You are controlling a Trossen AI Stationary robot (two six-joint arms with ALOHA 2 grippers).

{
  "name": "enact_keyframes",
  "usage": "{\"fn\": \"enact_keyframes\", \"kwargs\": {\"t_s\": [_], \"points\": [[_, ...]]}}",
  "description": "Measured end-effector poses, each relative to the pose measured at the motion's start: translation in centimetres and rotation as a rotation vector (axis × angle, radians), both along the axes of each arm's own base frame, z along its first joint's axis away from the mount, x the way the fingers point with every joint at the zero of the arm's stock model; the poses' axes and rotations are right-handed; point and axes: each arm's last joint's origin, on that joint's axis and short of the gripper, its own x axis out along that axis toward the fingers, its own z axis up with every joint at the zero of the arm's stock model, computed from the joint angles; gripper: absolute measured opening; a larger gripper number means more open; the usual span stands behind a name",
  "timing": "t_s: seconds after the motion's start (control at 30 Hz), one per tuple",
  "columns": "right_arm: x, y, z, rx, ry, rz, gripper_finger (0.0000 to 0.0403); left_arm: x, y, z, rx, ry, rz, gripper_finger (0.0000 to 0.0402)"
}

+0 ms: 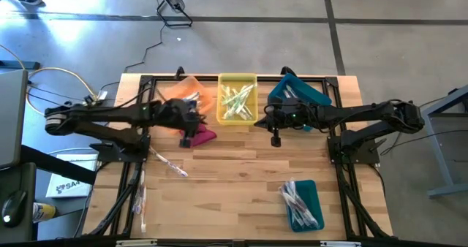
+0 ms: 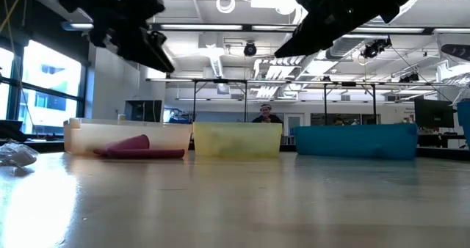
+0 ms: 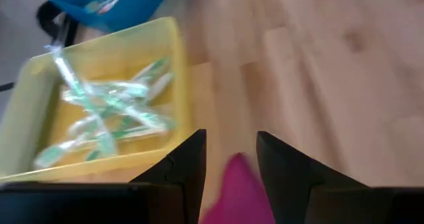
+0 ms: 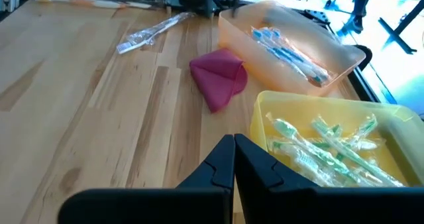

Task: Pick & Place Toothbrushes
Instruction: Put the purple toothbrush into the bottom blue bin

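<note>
I'm looking over a wooden table in a ceiling-lit hall, broad bare boards lying open at its centre. My left gripper is hovering spread above the magenta cloth; my right gripper is hanging pressed together beside the yellow bin, green toothbrushes lying inside.

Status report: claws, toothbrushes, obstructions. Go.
Left claw open above magenta cloth, holding nothing. Right claw shut, empty, beside yellow bin. Green toothbrushes in yellow bin. No obstruction visible.
</note>
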Motion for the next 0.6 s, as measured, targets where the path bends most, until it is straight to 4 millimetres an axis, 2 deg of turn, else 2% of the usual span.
{"fn": "enact_keyframes", "kwargs": {"t_s": [0.3,0.6], "points": [[0.3,0.0,0.5,0.042,-0.063,-0.021,0.0002,-3.0,-3.6,0.7,-0.085,-0.019,-0.104,0.0129],[0.2,0.1,0.3,0.124,-0.045,-0.057,0.0002,-3.3,-4.8,0.5,-0.087,0.012,-0.167,0.0129]]}}
